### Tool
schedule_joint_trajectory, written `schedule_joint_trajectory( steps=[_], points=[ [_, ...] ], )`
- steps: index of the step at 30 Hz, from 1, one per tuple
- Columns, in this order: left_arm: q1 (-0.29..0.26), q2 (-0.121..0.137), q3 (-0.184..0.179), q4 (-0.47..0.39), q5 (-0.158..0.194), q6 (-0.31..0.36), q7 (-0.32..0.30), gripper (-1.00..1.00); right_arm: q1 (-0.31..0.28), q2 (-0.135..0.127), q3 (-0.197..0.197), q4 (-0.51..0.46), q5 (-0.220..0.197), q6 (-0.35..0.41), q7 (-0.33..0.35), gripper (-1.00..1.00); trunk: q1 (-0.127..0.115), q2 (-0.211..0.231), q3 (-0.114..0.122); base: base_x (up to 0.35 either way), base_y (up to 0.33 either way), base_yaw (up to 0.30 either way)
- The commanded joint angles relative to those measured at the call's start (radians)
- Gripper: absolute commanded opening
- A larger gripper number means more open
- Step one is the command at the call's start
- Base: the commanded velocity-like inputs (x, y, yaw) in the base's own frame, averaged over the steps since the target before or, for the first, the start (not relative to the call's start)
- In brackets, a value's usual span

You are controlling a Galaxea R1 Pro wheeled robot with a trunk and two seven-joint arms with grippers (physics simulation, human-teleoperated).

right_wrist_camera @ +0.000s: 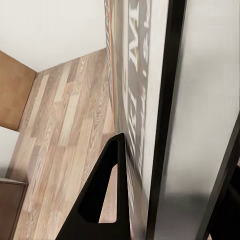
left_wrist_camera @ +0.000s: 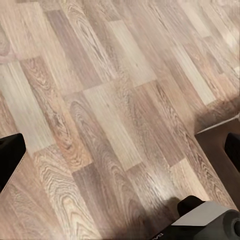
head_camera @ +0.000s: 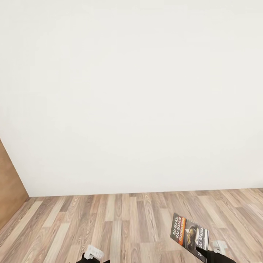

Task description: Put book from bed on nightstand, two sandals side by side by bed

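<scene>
Your right gripper (head_camera: 200, 252) is closed on the book (head_camera: 190, 235) and holds it above the wood-plank floor (head_camera: 120, 226), low on the right of the head view, cover tilted toward the camera. In the right wrist view one black finger (right_wrist_camera: 102, 200) presses flat on the cover. Your left gripper (left_wrist_camera: 120, 165) is wide open with nothing inside. A white wall (head_camera: 131, 91) stands ahead of you.

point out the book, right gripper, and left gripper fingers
book (head_camera: 190, 233), head view, front cover.
right gripper (right_wrist_camera: 131, 190), right wrist view, closed on the book's edge.
left gripper fingers (left_wrist_camera: 10, 157), left wrist view, dark fingertip.
</scene>
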Motion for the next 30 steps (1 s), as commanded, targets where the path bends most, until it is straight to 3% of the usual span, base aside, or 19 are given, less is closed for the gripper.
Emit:
schedule_joint_trajectory(
  steps=[1, 8, 30],
  points=[
    [-0.001, 0.000, 0.008, 0.001, -0.011, -0.006, -0.003, 1.00, -0.002, 0.000, 0.004, 0.003, -0.008, -0.008, 0.004, -1.00, 0.001, -0.002, -0.002, 0.318, 0.000, 0.082],
    [-0.001, 0.000, 0.008, 0.001, -0.011, -0.006, -0.003, 1.00, -0.002, 0.000, 0.004, 0.003, -0.008, -0.008, 0.004, -1.00, 0.001, -0.002, -0.002, 0.317, 0.000, 0.131],
    [-0.001, 0.000, 0.008, 0.001, -0.011, -0.006, -0.003, 1.00, -0.002, 0.000, 0.004, 0.003, -0.008, -0.008, 0.004, -1.00, 0.001, -0.002, -0.002, 0.313, 0.000, 0.004]
  ],
)
